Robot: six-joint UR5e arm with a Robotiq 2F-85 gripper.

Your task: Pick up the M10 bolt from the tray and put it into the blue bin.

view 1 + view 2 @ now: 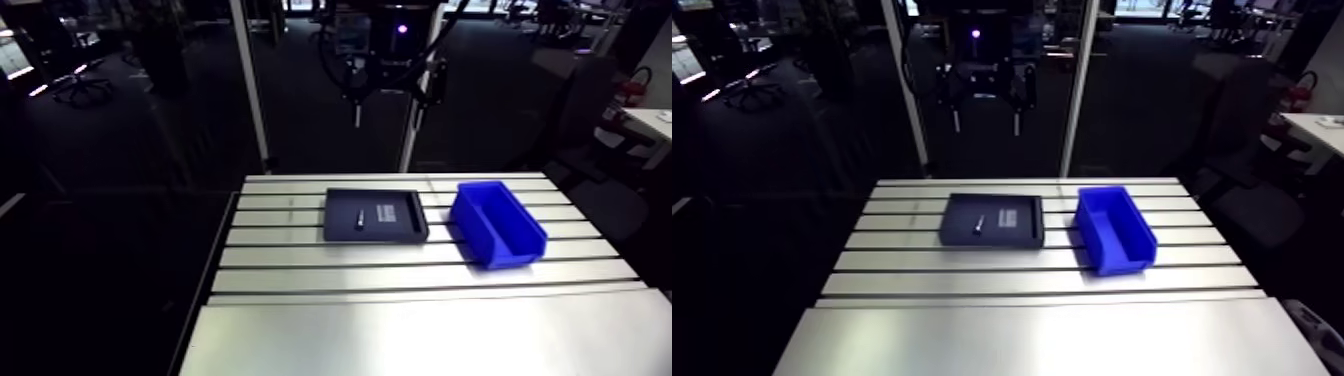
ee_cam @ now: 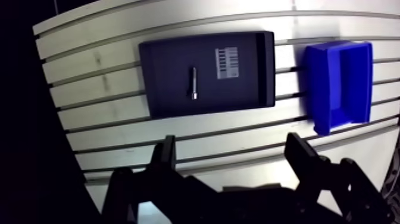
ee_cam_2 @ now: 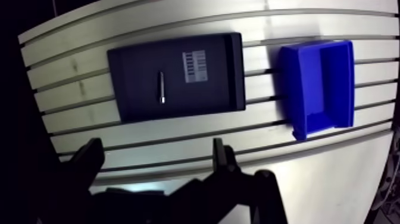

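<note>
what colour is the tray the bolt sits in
The tray is black, clearest in the wrist view.

The label (image 2: pixel 227 62) in the tray (image 2: pixel 172 77) is unreadably small.

- Dark tray (image 2: pixel 172 95) on slotted table (image 2: pixel 107 65); M10 bolt (image 2: pixel 194 83) lies inside the tray, beside a white label (image 2: pixel 226 62);
- blue bin (image 2: pixel 340 83) just beside the tray;
- gripper (image 2: pixel 231 149) clear of the tray, fingers spread wide.
</note>
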